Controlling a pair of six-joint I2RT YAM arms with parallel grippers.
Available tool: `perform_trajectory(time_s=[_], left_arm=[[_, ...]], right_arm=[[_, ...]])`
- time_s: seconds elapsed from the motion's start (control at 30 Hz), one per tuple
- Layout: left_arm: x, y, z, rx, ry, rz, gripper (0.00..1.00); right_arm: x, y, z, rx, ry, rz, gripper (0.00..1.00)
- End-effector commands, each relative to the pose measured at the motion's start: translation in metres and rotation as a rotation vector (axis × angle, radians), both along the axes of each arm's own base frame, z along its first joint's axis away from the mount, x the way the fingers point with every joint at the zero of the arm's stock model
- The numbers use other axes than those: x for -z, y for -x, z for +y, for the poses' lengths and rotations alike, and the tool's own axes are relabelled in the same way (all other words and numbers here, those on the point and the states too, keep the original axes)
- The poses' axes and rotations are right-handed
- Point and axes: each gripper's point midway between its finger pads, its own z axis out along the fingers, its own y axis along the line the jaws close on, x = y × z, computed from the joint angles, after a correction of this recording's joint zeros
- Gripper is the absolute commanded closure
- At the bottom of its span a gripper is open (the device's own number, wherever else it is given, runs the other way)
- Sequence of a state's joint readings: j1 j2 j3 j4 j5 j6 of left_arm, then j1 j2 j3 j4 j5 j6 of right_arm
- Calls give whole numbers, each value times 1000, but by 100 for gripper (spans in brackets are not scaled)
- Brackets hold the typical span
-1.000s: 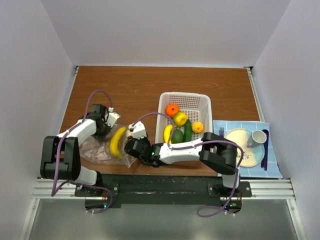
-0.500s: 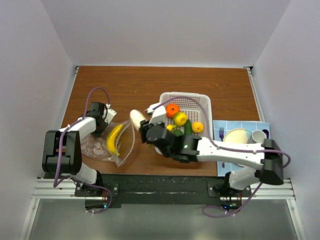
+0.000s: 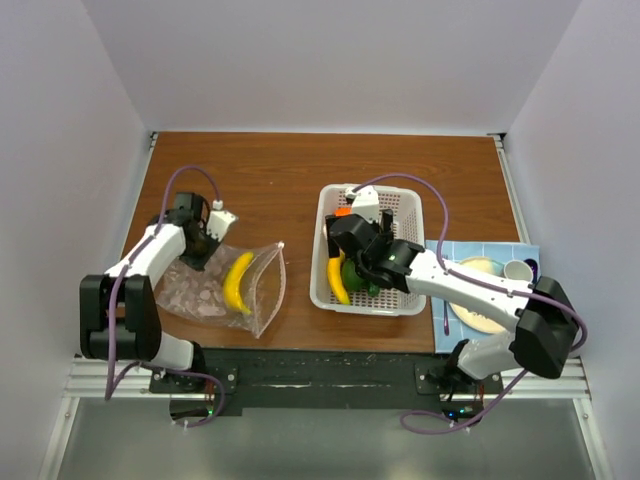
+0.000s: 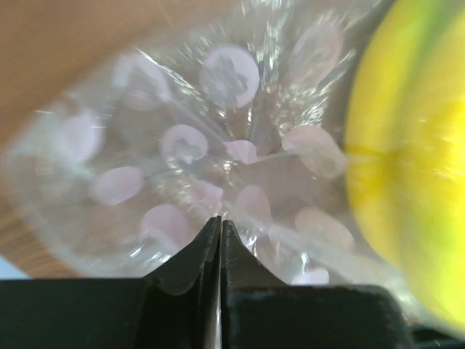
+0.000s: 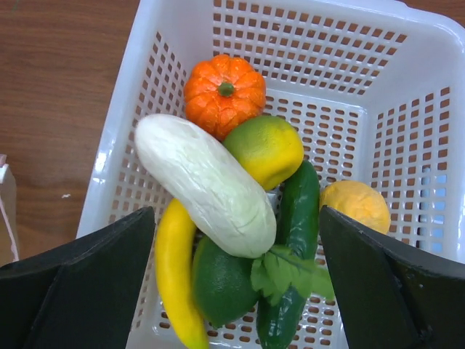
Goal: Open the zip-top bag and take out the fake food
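Note:
The zip-top bag point(image 3: 205, 295) lies at the left of the table, its mouth gaping toward the basket, with a yellow banana point(image 3: 238, 283) still inside. My left gripper point(image 3: 200, 238) is at the bag's far corner. In the left wrist view its jaws point(image 4: 220, 222) are pressed together on the dotted plastic point(image 4: 182, 145), with the banana point(image 4: 407, 167) to the right. My right gripper point(image 5: 236, 218) hangs open over the white basket point(image 5: 305, 18). A white piece point(image 5: 207, 182) lies loose there on top of an orange pumpkin point(image 5: 224, 93), a cucumber point(image 5: 290, 247) and other fake food.
The basket point(image 3: 318, 290) stands at the table's middle. To its right, a blue mat point(image 3: 545, 335) holds a cream plate point(image 3: 480, 300), a cup point(image 3: 517, 270) and cutlery. White walls enclose the table on three sides.
My right arm swung from the bag's mouth to above the basket with the white piece, then opened; the piece now lies in the basket. The bag has spread flatter.

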State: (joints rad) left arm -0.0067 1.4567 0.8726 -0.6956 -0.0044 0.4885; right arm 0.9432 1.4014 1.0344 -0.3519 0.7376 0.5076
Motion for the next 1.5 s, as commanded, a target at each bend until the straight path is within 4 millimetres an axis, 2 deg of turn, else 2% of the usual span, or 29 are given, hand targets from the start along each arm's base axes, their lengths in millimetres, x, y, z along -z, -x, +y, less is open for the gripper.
perform_trajectory(time_s=[0.0,0.03,0.13,0.17,0.2,0.23,0.27,0.33,0.37,0.43,0.47,0.53,0.57,0.6,0.63,0.7,0.8,0.97,1.03,1.13,1.33,1.47], left_arm=[[-62,-13,-17,19,103,-94,89],[-68,-13,-17,24,103,-102,89],[-83,-14,-20,36,114,-127,87],[-79,-12,-24,42,136,-119,87],[-73,-10,-26,43,144,-108,87],[-68,-12,-27,40,146,-112,90],[-52,-4,-27,34,139,-73,92],[-33,-4,-29,19,145,-53,96],[-20,3,-29,14,143,-23,96],[-9,4,-32,12,146,-15,97],[-3,9,-33,13,146,0,97],[3,9,-35,10,150,9,97],[5,11,-36,11,153,15,97],[6,11,-37,14,155,16,97],[6,9,-38,18,154,7,97],[8,8,-37,17,151,3,97],[13,5,-35,16,138,7,98],[23,2,-32,17,117,12,99],[26,1,-32,16,118,15,99],[30,3,-33,21,113,29,99],[33,8,-30,31,82,27,100],[35,10,-26,28,64,31,100]], right_arm=[[-33,2,8,-30,-92,-46,1],[-39,5,12,-46,-117,-63,1],[-40,26,38,-148,-119,-84,1],[-42,45,59,-219,-112,-97,1],[-47,51,72,-239,-124,-127,1],[-39,60,87,-289,-100,-128,3],[-36,80,109,-358,-100,-131,11],[-32,93,135,-409,-124,-138,26],[-18,102,150,-438,-107,-119,30],[-6,109,170,-473,-133,-92,36],[7,109,179,-480,-119,-75,37],[18,111,189,-504,-112,-58,38],[15,109,197,-510,-132,-70,38],[25,108,205,-522,-117,-65,38],[21,106,213,-533,-120,-68,38],[38,101,220,-539,-89,-44,38],[50,89,226,-535,-99,-34,34],[76,77,227,-563,-83,-26,19],[85,79,237,-601,-85,-12,13],[89,90,257,-685,-136,10,7],[88,117,292,-853,-204,21,4],[91,143,297,-941,-219,47,4]])
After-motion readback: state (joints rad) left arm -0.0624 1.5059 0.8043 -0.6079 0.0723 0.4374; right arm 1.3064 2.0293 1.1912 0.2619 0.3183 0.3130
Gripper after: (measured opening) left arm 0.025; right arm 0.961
